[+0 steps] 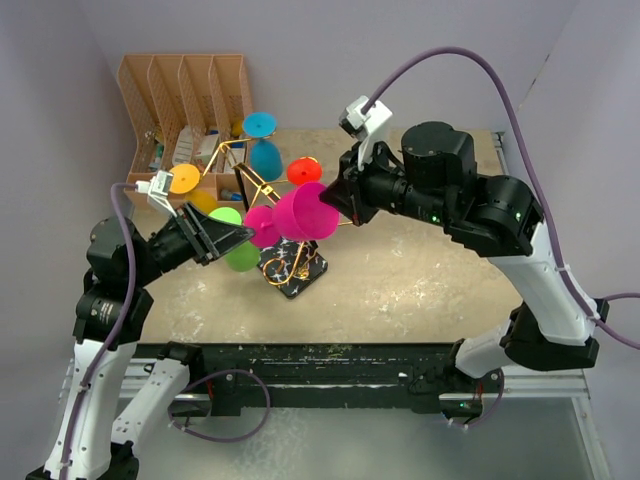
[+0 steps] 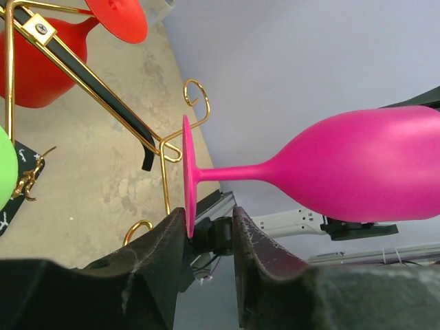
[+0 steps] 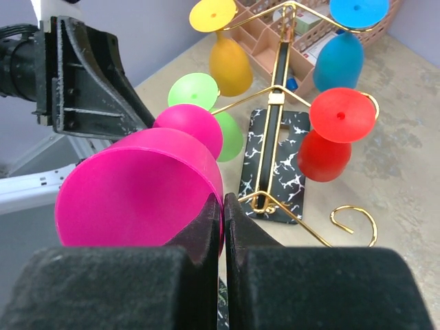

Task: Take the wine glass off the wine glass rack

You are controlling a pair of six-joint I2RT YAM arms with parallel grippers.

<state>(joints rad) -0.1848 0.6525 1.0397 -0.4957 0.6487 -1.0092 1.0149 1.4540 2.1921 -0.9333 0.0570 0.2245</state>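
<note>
The wine glass [image 1: 305, 212] is magenta and lies on its side in the air above the rack's base. My right gripper [image 1: 335, 205] is shut on its rim, one finger inside the bowl [image 3: 137, 192], as the right wrist view [image 3: 223, 198] shows. My left gripper [image 2: 208, 213] is open, with the glass's foot disc [image 2: 186, 175] at the tip of its left finger. The wine glass rack [image 1: 293, 268] is gold wire on a black marble-look base [image 3: 282, 161]. Its scroll-ended arms [image 2: 165, 148] are right behind the foot; I cannot tell if they touch.
Blue [image 1: 264, 155], orange [image 1: 185, 180], red [image 1: 304, 171] and green [image 1: 235, 240] glasses hang on the rack. An orange-brown slotted organiser [image 1: 185, 90] stands at the back left against the wall. Walls close in the table on the left and behind.
</note>
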